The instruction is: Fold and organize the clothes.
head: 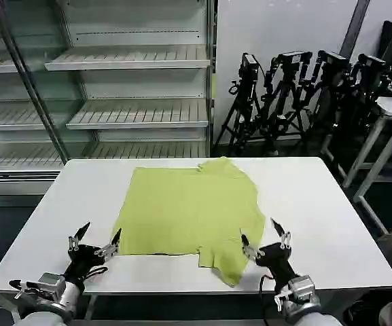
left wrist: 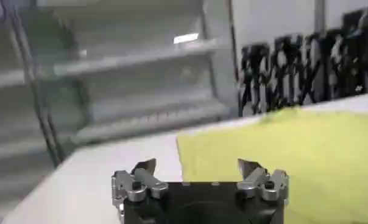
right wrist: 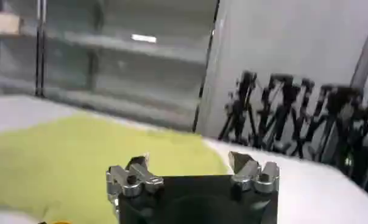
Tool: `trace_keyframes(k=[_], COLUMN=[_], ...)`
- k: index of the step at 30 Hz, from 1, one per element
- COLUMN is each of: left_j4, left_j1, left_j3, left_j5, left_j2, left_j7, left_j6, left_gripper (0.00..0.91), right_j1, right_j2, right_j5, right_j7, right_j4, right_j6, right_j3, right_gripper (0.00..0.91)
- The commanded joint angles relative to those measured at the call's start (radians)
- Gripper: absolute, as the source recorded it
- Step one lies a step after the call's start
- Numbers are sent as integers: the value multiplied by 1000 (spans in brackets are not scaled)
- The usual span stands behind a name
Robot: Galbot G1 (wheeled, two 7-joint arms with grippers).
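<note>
Lime yellow-green cotton, a short-sleeved T-shirt [head: 190,209], lies spread over the middle of the white rectangular table [head: 331,231] in the head view, plain side up, its near side edge running across the lower centre of the frame and a loose flap trailing toward the lower edge, right of centre. The left gripper [head: 95,241] hangs at the lower left, just beside the shirt's near-left corner, jaws spread wide and holding nothing. The right gripper [head: 264,238] sits at the lower right, at the shirt's near-right edge by the flap, jaws likewise wide apart and empty.

The step in hand looks like a two-handed grasp of the near side. To do it well, each gripper should come down on its own corner, pinch cloth only, and lift evenly so the fold stays square; the flap probably wants flattening or gathering in first.

The far sleeve area is rumpled and hard to read. Any printed graphic would be underneath. Both wrist views are blurred, and the arms are cut off at the lower frame edge.
</note>
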Motion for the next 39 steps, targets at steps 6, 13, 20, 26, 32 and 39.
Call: trace_keyframes(k=[6, 13, 20, 26, 32, 39], left_j4=[56, 68, 66, 76, 71, 53], left_j1=[8, -12, -7, -11, -14, -25], left_j3=[-2, -7, -1, 2, 5, 11], left_j5=[-211, -223, -228, -229, -227, -220], left_j2=[38, 42, 40, 38, 34, 27], left_j7=[-56, -46, -33, -27, -22, -13], left_j6=[168, 167, 167, 166, 166, 160], left_gripper=[907, 907, 10, 10, 10, 10], right_j1=[-92, -75, -72, -64, -55, -32], right_j2=[2, 7, 16, 16, 17, 15], right_j5=[4, 25, 61, 91, 125, 135], right_j7=[24, 76, 109, 99, 72, 47], right_j4=[16, -11, -19, -20, -19, -26], right_j6=[-76, -75, -81, -94, -87, -47], right_j3=[-57, -88, -113, -121, -118, -115], right_gripper=[907, 907, 0, 0, 0, 0])
